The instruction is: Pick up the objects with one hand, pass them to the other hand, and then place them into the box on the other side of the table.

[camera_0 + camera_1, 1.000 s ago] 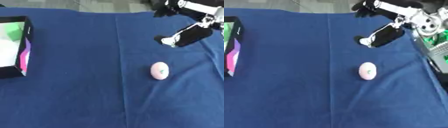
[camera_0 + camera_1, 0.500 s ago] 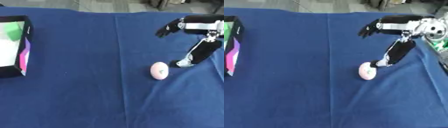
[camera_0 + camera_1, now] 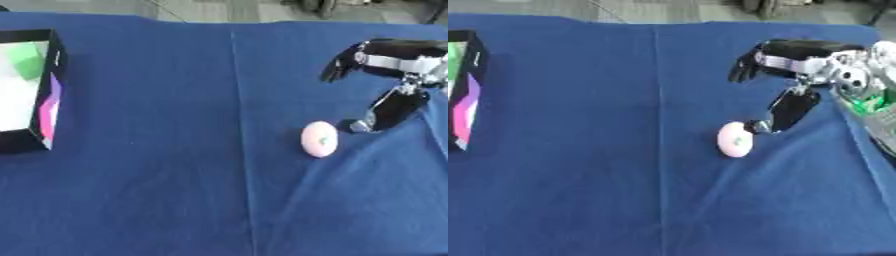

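Pink and rounded, the ball [image 3: 319, 139] lies on the blue cloth [image 3: 175, 165] right of the middle fold, well apart from the box [image 3: 33, 90] at the left edge. In the left eye view the right hand [image 3: 385, 75] comes in from the right side, spread wide: its fingers [image 3: 337, 65] reach out to the left above the ball's far side, and its thumb [image 3: 385, 112] hangs down with the tip just beside the ball's right flank. I cannot tell whether the tip touches the ball. Nothing is curled round anything, so the hand is open and holds nothing. The ball lies below and to the left of the palm, in the gap between thumb and fingers; it is about as long up and down the picture as across.

The right eye view gives the same layout from a little to the side. Here the thumb tip looks almost against the ball's upper right edge, and the fingers are farther off, up and away over the cloth. The left hand shows in neither view, so the right hand is plainly the one to pick up. My judgement is that the palm must come down and left over the ball before the fingers can close on it.
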Robot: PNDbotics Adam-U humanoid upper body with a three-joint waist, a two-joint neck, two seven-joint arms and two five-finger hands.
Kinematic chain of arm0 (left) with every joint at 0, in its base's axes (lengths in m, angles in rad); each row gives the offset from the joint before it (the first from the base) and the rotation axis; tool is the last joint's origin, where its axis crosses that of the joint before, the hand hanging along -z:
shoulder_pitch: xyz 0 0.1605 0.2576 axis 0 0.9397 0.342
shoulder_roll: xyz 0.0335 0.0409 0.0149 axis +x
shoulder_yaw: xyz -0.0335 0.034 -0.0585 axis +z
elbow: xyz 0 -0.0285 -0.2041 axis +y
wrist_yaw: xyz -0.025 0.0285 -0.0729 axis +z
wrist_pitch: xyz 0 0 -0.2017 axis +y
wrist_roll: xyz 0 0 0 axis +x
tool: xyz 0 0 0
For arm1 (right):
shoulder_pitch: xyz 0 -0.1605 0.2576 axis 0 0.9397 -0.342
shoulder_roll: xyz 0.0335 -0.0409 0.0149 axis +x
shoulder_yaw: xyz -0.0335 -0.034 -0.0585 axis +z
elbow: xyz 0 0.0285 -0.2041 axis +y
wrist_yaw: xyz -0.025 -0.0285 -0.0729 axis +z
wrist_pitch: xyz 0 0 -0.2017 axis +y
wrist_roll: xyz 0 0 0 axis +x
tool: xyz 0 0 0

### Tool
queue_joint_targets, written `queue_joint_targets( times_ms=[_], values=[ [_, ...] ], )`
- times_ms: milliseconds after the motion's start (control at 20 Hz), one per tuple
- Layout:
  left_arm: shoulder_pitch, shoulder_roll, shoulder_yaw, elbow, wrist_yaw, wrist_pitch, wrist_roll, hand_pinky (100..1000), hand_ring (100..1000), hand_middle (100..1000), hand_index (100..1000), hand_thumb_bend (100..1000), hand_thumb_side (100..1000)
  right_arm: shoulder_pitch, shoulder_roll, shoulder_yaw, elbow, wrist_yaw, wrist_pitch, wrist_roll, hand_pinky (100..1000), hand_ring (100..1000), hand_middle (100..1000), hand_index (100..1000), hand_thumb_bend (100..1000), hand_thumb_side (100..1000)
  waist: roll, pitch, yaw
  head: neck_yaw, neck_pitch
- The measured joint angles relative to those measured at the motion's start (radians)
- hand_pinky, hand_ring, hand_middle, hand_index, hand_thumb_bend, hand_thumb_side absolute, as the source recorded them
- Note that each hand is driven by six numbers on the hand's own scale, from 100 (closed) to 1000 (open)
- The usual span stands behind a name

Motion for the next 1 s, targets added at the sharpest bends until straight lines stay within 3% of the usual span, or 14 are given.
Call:
queue_joint_targets(
  times_ms=[600, 950, 1000],
  values=[
    [-0.012, -0.008, 0.0, 0.0, -0.008, 0.005, 0.005, 735, 744, 762, 907, 182, 870, -0.001, 0.05, 0.047, 0.123, 0.023, -0.031, 0.0, 883, 834, 742, 804, 425, 121, 0.005, 0.001, 0.009, -0.011, 0.0],
    [-0.018, -0.009, 0.0, 0.0, -0.011, 0.002, 0.01, 733, 738, 753, 897, 177, 862, 0.0, 0.069, 0.059, 0.213, 0.107, -0.052, 0.002, 879, 834, 739, 798, 458, 132, 0.005, 0.01, 0.015, -0.013, 0.001],
    [-0.02, -0.009, 0.0, 0.0, -0.013, 0.0, 0.01, 733, 738, 752, 895, 176, 861, 0.0, 0.073, 0.062, 0.225, 0.114, -0.057, 0.0, 879, 834, 736, 795, 431, 146, 0.005, 0.011, 0.015, -0.013, 0.001]
  ],
)
